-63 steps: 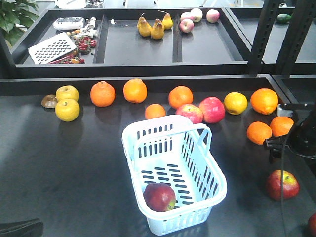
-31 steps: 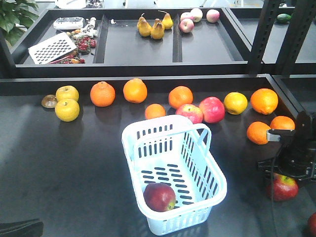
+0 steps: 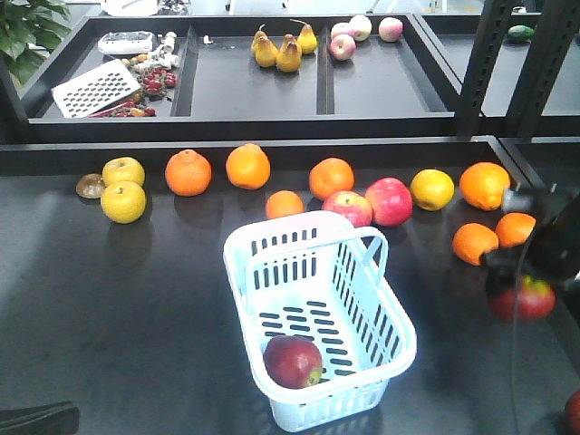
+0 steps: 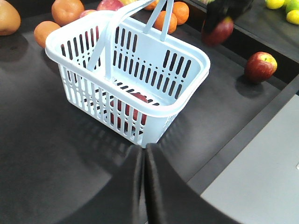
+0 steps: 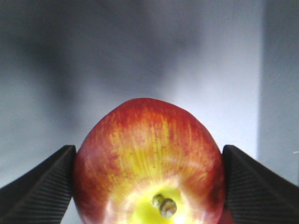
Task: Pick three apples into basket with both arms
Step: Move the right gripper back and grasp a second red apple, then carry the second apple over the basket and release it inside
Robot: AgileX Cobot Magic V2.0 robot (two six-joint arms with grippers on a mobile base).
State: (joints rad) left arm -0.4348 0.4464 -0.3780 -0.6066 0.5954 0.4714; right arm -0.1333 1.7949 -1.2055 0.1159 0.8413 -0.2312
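Apple (image 5: 148, 161) clamped between right pincer (image 5: 148, 186) pads, left pincer (image 4: 144, 186) pressed closed, near basket (image 4: 182, 100)

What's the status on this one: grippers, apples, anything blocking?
Right gripper shut on streaked dark red apple. Left gripper shut, empty. One dark red apple inside pale blue slotted plastic basket. Path looks unobstructed.

You'll see oranges (image 3: 247, 167) lined across mid-frame, two yellow apples (image 3: 123, 201) at left, pears (image 3: 288, 54) top centre, pink-red apples (image 3: 389, 201) beside them.
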